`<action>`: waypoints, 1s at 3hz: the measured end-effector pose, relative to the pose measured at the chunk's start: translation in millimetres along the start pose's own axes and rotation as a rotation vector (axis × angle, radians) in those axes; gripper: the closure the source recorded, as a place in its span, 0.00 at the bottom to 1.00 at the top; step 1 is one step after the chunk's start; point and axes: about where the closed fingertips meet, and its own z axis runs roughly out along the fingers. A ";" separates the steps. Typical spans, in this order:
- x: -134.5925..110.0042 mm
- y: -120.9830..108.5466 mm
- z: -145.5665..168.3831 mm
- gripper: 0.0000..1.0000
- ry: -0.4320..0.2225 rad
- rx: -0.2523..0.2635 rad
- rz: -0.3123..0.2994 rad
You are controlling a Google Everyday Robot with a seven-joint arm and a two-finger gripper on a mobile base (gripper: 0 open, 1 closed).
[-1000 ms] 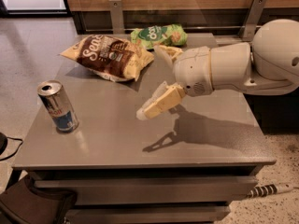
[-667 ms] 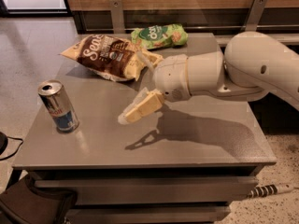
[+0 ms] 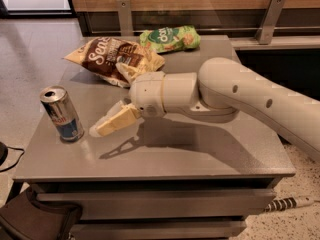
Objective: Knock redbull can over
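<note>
The redbull can (image 3: 62, 114), slim, silver and blue with a pull-tab top, stands upright near the left edge of the grey table (image 3: 210, 154). My gripper (image 3: 105, 125) hangs low over the table just right of the can, with a small gap between its tips and the can. Its cream fingers (image 3: 119, 120) point left and down towards the can's base and are spread wide open, holding nothing. The white arm reaches in from the right.
A brown-and-cream chip bag (image 3: 112, 59) lies at the back left of the table, just behind the wrist. A green snack bag (image 3: 170, 38) lies at the back centre. The table's left edge is close behind the can.
The arm has swung left and lower across the table, bringing the gripper from mid-table to just beside the can. The can has not moved.
</note>
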 end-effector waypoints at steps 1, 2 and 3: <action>-5.9 9.2 16.5 0.00 -0.062 -0.007 0.021; -8.2 20.9 20.0 0.00 -0.086 0.005 0.048; -5.4 37.0 26.3 0.00 -0.095 0.025 0.068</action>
